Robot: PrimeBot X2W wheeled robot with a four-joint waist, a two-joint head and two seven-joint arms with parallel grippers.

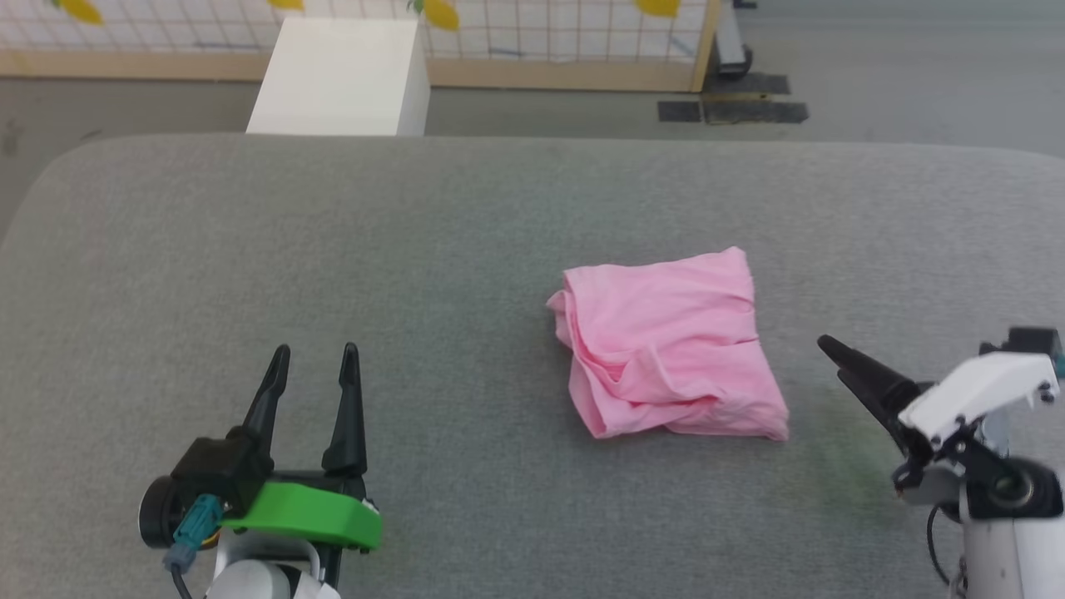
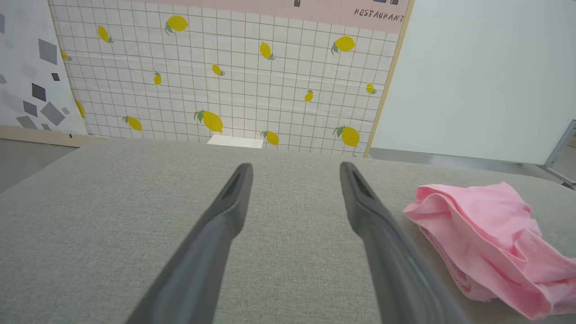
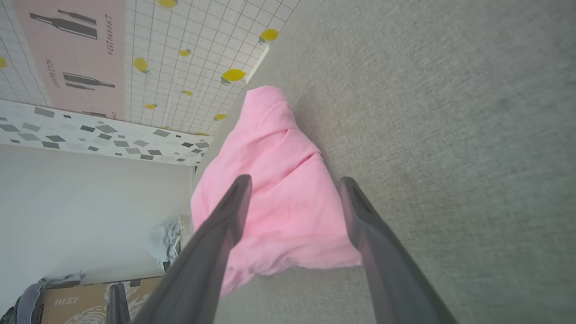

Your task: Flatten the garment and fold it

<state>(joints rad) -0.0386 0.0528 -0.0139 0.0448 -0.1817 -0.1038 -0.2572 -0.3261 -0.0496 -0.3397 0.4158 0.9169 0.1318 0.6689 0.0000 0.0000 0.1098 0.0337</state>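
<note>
Flanking 1 garment (image 1: 670,345), 2 claws (image 1: 315,349) (image 1: 830,356)

The grey fabric surface (image 1: 333,266) bears a rumpled pink garment (image 1: 666,345).

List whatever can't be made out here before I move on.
Garment: waistband and leg openings, head view, buried under its own folds; in the left wrist view its far end runs off the right edge.
White box: base, head view, behind the table.
Right jaws: gap, head view, seen side-on, one covers the other.
Carton: right wrist view, cut by the bottom edge.
</note>
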